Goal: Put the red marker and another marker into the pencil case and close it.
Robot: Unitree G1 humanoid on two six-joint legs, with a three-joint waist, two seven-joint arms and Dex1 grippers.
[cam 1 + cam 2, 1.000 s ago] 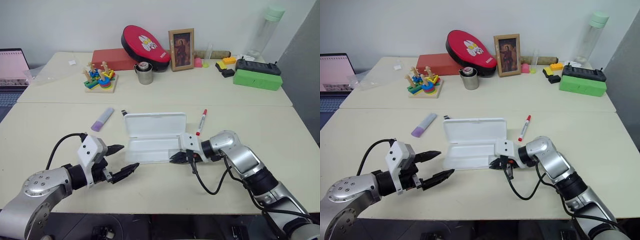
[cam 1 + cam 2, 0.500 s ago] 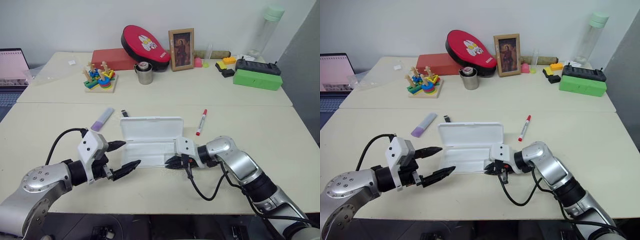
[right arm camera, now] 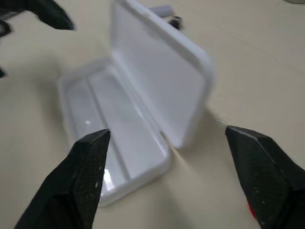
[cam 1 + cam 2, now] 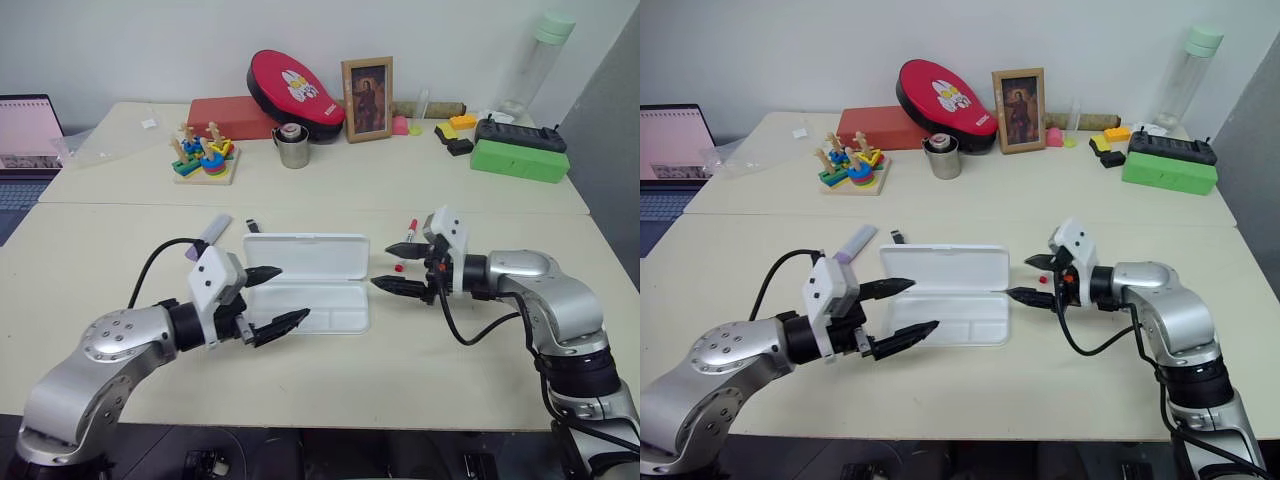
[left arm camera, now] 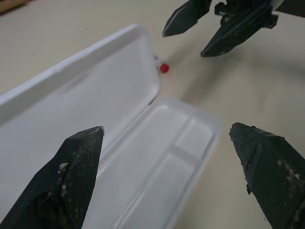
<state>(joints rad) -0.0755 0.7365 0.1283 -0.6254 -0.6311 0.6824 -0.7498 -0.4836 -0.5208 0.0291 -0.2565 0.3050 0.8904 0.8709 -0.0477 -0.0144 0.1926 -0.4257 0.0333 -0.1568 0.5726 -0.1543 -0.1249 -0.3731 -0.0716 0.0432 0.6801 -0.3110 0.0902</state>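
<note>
Plainly, the case [image 4: 305, 280] lies open on the table [image 4: 300, 390], lid up at the back, its divided tray bare. The left gripper [image 4: 270, 298] is held wide open over the tray's left end with nothing in it; the right gripper [image 4: 400, 267] is spread just as wide and empty, just beside the case's right end. The red marker [image 4: 405, 243] lies on the table behind the right gripper, partly hidden by it, and the lilac marker [image 4: 207, 236] lies behind the left gripper, near the lid's left corner. Both pens are judged light, stiff and smooth, liable to roll, so each is best pinched across mid-barrel. The case is thin plastic and may slide when pressed.
</note>
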